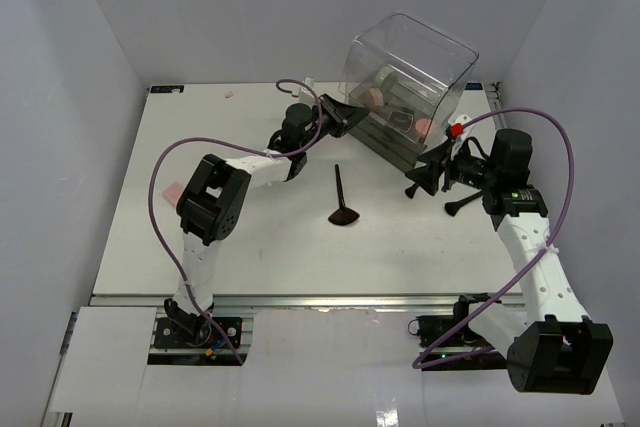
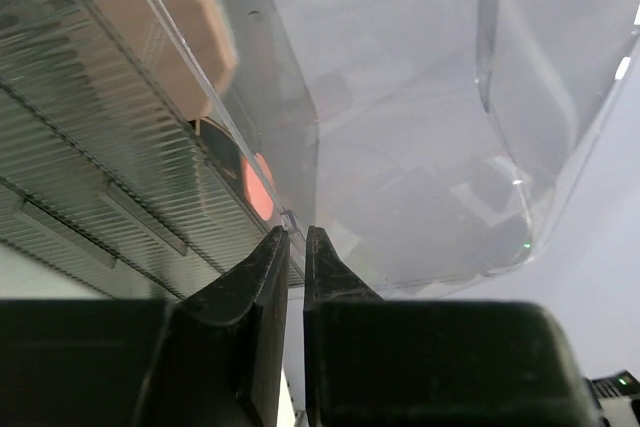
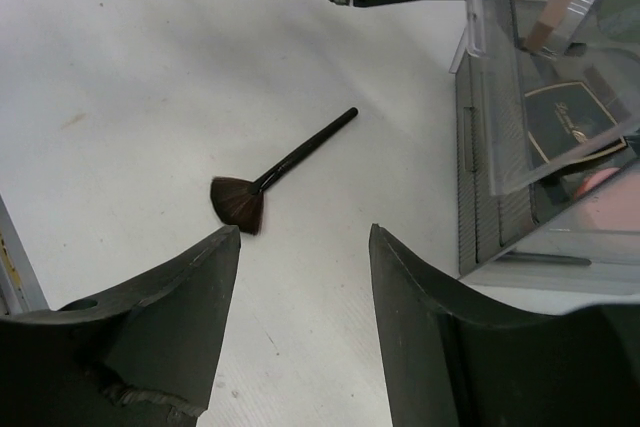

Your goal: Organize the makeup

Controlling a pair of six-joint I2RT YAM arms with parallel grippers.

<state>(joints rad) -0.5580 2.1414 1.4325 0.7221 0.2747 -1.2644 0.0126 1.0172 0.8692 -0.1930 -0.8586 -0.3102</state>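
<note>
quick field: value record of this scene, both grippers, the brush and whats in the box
left gripper: fingers nearly together, apparently pinching a wall edge of the clear plastic drawer box
right gripper: open, empty, above the table beside the box
black-handled fan brush: lying loose on the white table
in box: pink octagonal puff, square black compact

Clear plastic drawer box [image 1: 410,87] at far right of white table [image 1: 260,247], seemingly tilted; ribbed drawer fronts. Grey walls [image 1: 250,7] around table.
</note>
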